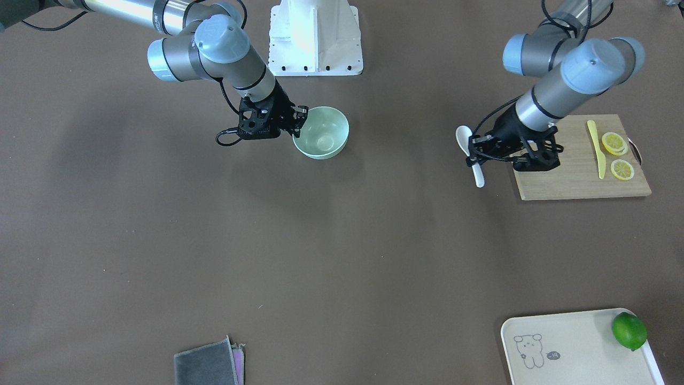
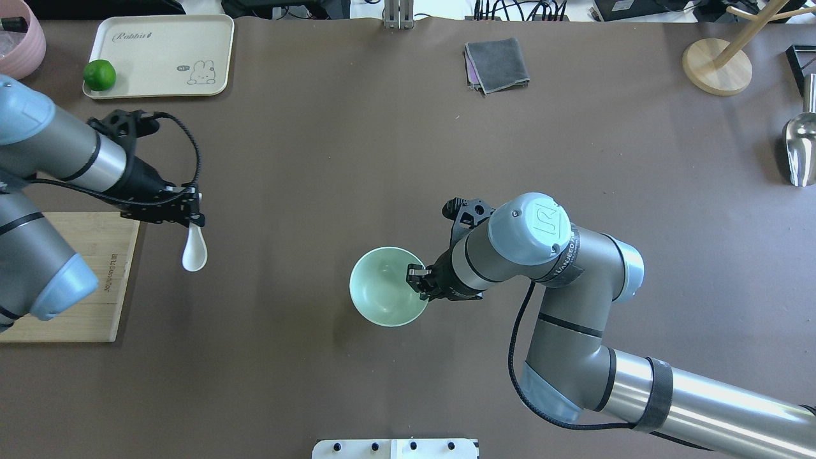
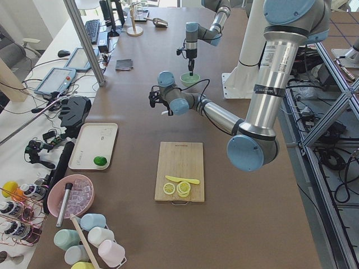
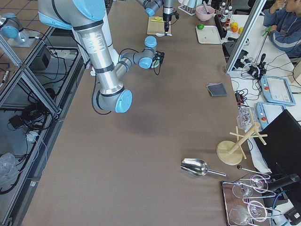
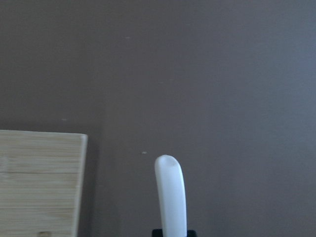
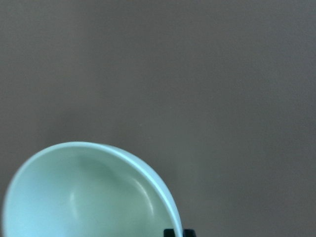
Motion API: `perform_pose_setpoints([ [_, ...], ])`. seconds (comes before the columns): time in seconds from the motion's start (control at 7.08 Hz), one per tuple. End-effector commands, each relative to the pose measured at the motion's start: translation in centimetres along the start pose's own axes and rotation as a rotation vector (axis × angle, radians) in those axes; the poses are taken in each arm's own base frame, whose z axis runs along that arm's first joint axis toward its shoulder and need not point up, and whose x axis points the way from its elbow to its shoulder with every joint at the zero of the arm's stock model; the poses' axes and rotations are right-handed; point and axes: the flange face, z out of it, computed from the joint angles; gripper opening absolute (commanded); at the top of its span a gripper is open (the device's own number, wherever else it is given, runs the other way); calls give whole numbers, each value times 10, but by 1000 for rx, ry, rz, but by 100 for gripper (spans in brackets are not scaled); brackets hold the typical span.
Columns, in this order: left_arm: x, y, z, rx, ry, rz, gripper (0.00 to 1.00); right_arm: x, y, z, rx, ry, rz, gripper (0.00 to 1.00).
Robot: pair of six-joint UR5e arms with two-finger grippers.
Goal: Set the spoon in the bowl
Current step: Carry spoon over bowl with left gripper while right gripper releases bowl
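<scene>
The white spoon (image 1: 464, 138) hangs in my left gripper (image 1: 473, 156), which is shut on its handle just beside the cutting board's edge. In the overhead view the scoop (image 2: 194, 252) points toward the robot below the gripper (image 2: 191, 215). The left wrist view shows the spoon's handle end (image 5: 170, 192) over the brown table. The pale mint-green bowl (image 1: 323, 140) stands near the table's middle and is empty. My right gripper (image 1: 300, 121) is shut on the bowl's rim, also seen in the overhead view (image 2: 417, 278). The right wrist view shows the bowl (image 6: 89, 197) with the fingertips at its rim.
A wooden cutting board (image 1: 566, 179) holds a yellow knife (image 1: 597, 149) and lemon slices (image 1: 614, 144). A cream tray (image 1: 577, 347) carries a lime (image 1: 629, 330). A grey cloth (image 1: 208, 363) lies at the operators' edge. A wooden stand (image 2: 717, 67) and a metal scoop (image 2: 800, 150) sit far right.
</scene>
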Motion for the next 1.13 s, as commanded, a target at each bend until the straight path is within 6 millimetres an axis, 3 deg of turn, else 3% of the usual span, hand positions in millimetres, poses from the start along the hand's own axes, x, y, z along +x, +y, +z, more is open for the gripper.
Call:
perform_pose_setpoints([
  [0.0,126,29,14,0,13,-93,0,2,-12,-16,29,-15,-4,100],
  [0.14,163,36,27,3,15,-127,0,19,-31,-47,12,-31,19,100],
  [0.42,227,49,48,12,32,-160,0,99,-74,-125,-25,-42,3,100],
  [0.56,239,59,65,20,19,-145,74,141,-89,-147,-37,-26,-31,100],
  [0.71,242,63,62,28,26,-137,98,161,-103,-163,-34,-24,-36,100],
  [0.85,227,63,61,27,20,-139,98,181,-112,-175,-36,-21,-56,100],
  [0.99,195,66,47,33,20,-102,98,200,-119,-186,-20,-12,-49,100],
])
